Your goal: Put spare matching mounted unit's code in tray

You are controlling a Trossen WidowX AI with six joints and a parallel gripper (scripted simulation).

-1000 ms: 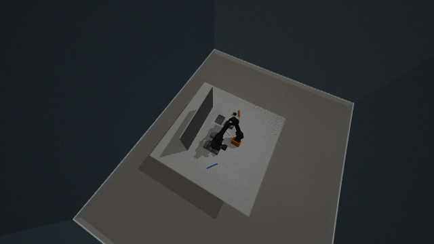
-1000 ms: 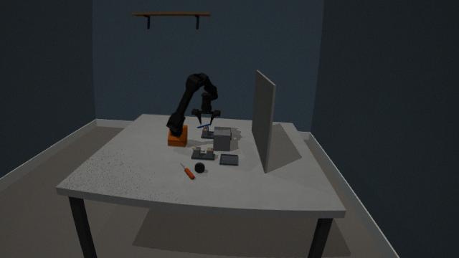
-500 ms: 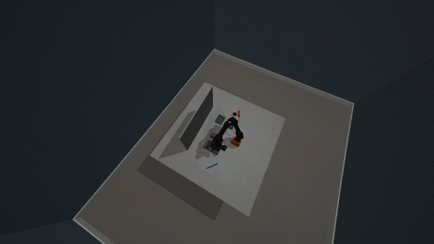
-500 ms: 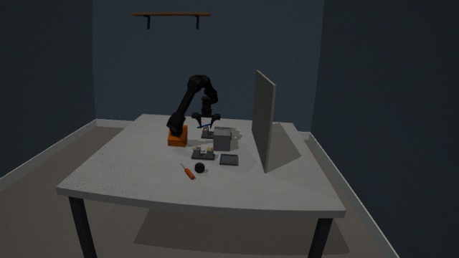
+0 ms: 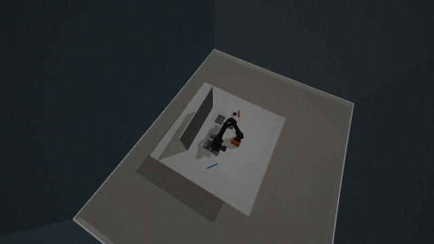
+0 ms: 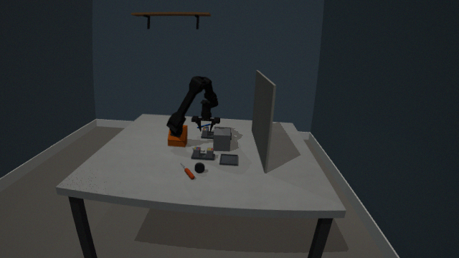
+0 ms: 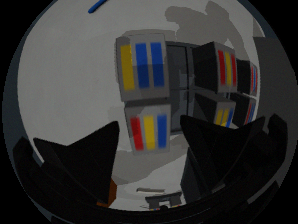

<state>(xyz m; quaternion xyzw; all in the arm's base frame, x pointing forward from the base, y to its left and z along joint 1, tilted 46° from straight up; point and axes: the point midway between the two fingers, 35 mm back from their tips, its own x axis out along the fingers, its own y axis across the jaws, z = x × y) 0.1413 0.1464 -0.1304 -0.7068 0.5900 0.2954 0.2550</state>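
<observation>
Several grey spares with striped tops stand in a dark rack (image 7: 179,70). In the wrist view, a red-yellow-blue spare (image 7: 149,132) is nearest the fingers, with a yellow-blue-blue spare (image 7: 142,65) beyond it. To the right are a red-yellow-red spare (image 7: 226,67), a yellow-yellow-blue spare (image 7: 223,114) and two partly hidden ones. My gripper (image 6: 206,130) (image 7: 149,122) is part-open and empty, pointing down close over the near spares. The tray (image 5: 220,119) (image 6: 229,160) is dark and empty. A grey box (image 6: 222,140) stands beside the rack; no code is readable, and I cannot tell whether it is the mounted unit.
A tall panel (image 5: 200,118) (image 6: 263,122) stands beyond the tray and box. A second dark base (image 6: 203,157) holds two small colour-topped blocks. A black ball (image 5: 234,114) (image 6: 199,168), a screwdriver (image 5: 239,113) (image 6: 189,173) and a blue stick (image 5: 212,166) lie around. An orange block (image 5: 235,142) (image 6: 177,140) is under my arm's base.
</observation>
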